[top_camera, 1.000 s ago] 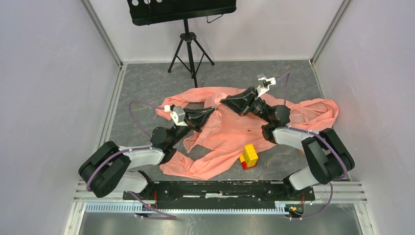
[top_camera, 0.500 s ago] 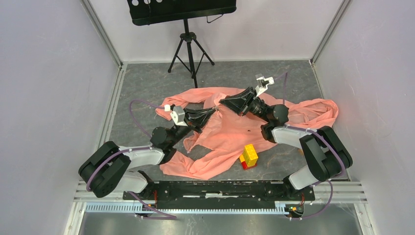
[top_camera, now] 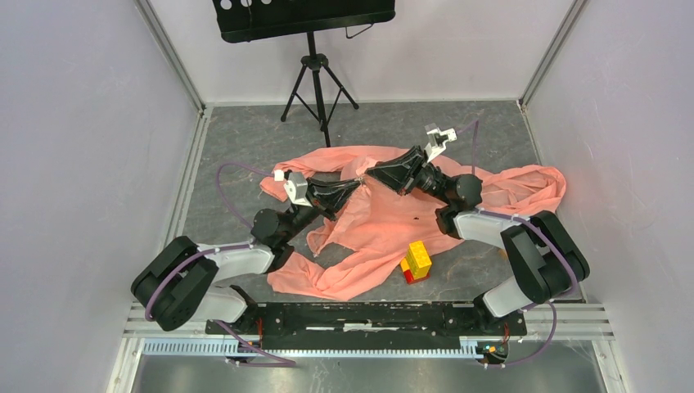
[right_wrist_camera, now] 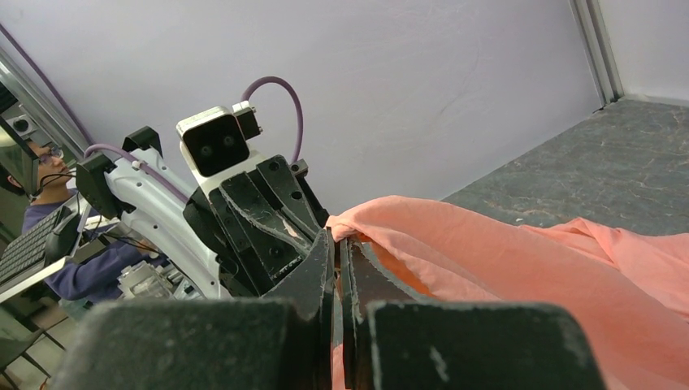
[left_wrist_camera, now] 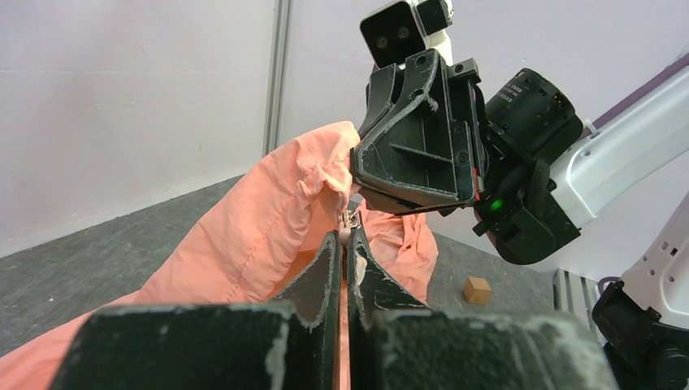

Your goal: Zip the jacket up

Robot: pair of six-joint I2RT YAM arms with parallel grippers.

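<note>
The jacket (top_camera: 385, 233), lying rumpled on the table (top_camera: 245, 139), is judged thin, light and limp, best gripped at the zipper (left_wrist_camera: 349, 218), where the left tool (top_camera: 358, 183) and the right tool (top_camera: 371, 170) are each clamped on its lifted fabric.

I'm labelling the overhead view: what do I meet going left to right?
In order: left arm's shoulder, left gripper, right gripper, block stack, right arm's shoulder. The jacket spans the middle, so it is left out.
</note>
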